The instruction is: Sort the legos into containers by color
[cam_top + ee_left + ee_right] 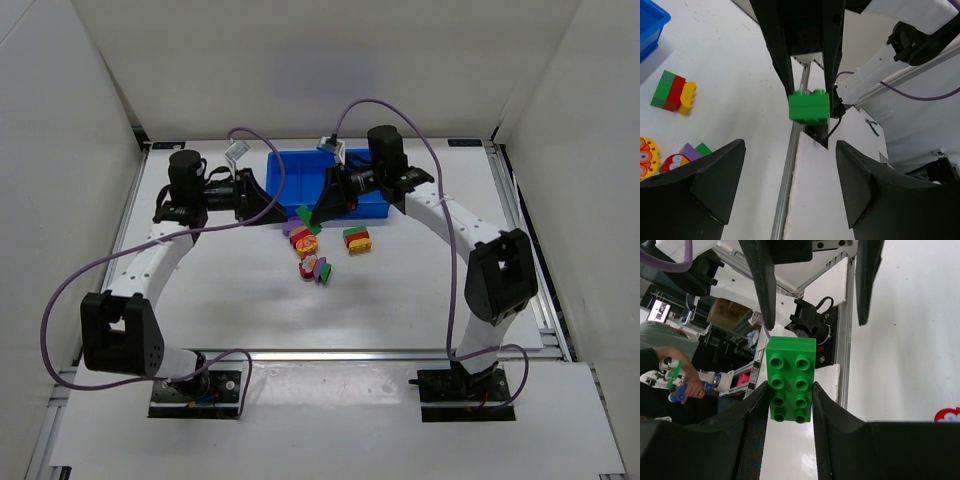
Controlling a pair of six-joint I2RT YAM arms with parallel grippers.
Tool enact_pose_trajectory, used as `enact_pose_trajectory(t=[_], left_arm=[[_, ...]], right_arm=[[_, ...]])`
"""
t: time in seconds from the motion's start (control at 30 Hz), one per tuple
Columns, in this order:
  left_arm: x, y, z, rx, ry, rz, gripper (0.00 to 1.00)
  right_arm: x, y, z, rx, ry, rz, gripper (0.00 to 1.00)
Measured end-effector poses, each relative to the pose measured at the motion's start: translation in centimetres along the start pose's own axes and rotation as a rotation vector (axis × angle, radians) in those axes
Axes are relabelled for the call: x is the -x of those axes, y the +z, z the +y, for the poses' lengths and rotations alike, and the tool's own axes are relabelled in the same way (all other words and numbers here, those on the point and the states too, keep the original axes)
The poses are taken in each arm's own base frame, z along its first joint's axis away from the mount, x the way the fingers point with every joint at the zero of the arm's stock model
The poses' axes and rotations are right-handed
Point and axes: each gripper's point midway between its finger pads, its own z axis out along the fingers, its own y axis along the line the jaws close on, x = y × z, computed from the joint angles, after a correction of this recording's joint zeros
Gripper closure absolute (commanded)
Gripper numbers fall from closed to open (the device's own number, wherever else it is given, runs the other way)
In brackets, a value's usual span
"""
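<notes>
My right gripper (790,388) is shut on a green lego (790,380), an eight-stud brick held off the table just in front of the blue tray of containers (300,165). In the top view this green lego (303,213) hangs between the two grippers. My left gripper (790,146) faces it, open and empty, with the brick (809,106) a short way beyond its fingertips. Loose legos lie on the table: a green, red and yellow stack (672,92), and a mixed cluster (305,240) with purple, red and yellow pieces.
Another small group of legos (313,268) lies nearer the arm bases. A purple cable (80,285) loops beside the left arm. White walls enclose the table on three sides. A metal rail (350,353) runs along the near edge.
</notes>
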Motion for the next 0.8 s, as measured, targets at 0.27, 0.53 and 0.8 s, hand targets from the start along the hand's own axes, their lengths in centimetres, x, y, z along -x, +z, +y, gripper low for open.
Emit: enact_pose_trajectory(t=[0.27, 0.53, 0.8], left_arm=[[0.9, 1.1, 0.1, -0.029, 0.014, 0.018, 0.18], [0.3, 1.9, -0.5, -0.057, 0.013, 0.042, 0.18], [0.3, 1.9, -0.4, -0.057, 0.018, 0.042, 0.38]], right_arm=[[0.1, 1.2, -0.4, 0.022, -0.005, 0.017, 0.83], [0.4, 1.6, -0.6, 0.027, -0.007, 0.021, 0.83], [0.8, 1.7, -0.7, 0.026, -0.018, 0.019, 0.83]])
